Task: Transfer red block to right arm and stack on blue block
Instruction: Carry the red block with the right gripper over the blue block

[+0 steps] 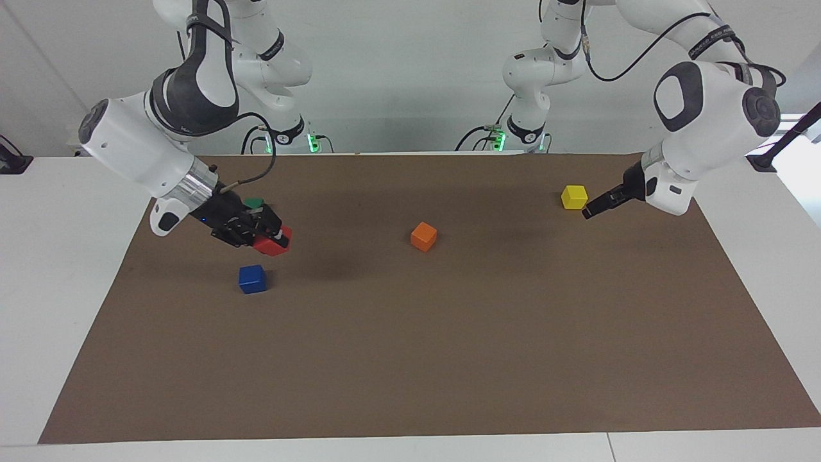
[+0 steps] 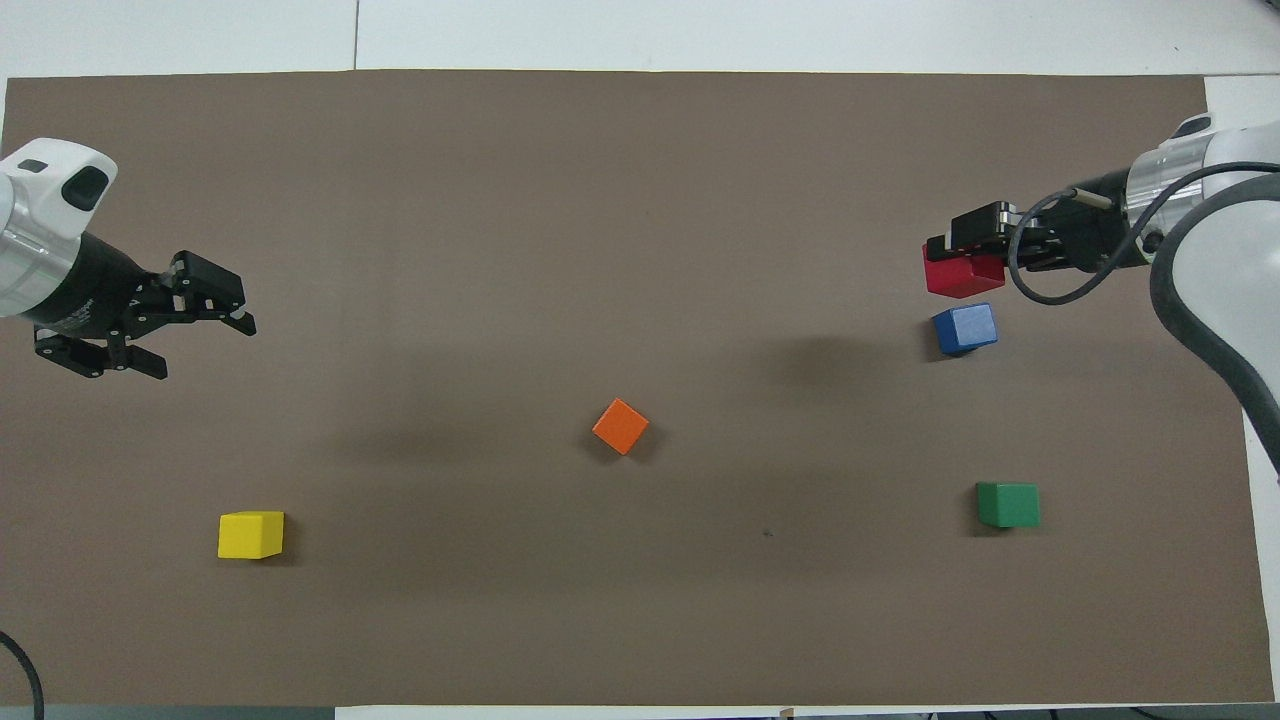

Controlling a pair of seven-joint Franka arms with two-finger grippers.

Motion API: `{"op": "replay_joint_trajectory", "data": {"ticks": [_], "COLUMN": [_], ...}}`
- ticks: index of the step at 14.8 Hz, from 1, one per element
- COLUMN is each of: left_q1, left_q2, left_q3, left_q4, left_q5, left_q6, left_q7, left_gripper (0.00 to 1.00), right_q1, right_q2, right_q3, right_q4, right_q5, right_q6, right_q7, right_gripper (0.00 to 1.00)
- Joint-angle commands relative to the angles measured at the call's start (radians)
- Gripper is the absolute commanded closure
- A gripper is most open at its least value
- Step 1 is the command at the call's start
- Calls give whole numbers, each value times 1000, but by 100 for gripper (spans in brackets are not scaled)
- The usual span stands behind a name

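My left tool (image 2: 150, 330) moves with fingers apart over the left arm's end of the desk (image 2: 640, 620). The blue block (image 1: 253, 279) sits flat and stiff. Above it my right tool (image 1: 272, 237) is clamped on the red block (image 1: 274, 240); light, rigid, best pinched across flat faces.

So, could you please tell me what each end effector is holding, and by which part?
The right end effector grips the red block by two opposite side faces, in the air. The left end effector is open and holds nothing.
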Motion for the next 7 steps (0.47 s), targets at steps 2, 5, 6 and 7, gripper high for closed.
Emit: {"op": "replay_joint_trajectory", "data": {"ticks": [2, 5, 6, 7], "left_q1": [5, 5, 6, 16], "left_q2": [-72, -90, -108, -130], "left_q3": [3, 5, 8, 8], "left_q4": [-15, -4, -2, -8], "left_q5": [41, 77, 90, 90], "left_q6": [-42, -36, -34, -31], "left_q7": [172, 262, 260, 257], "left_gripper": [0, 0, 0, 0], "right_q1": [-8, -1, 4, 6], "right_q2": [9, 15, 23, 26], "right_q3": [14, 15, 15, 17], "right_q4": [41, 29, 23, 15], "right_q5": [-276, -408, -440, -457], "right_q6": [-6, 3, 23, 46], "right_q7": [23, 90, 115, 124], "right_gripper": [100, 100, 100, 100]}}
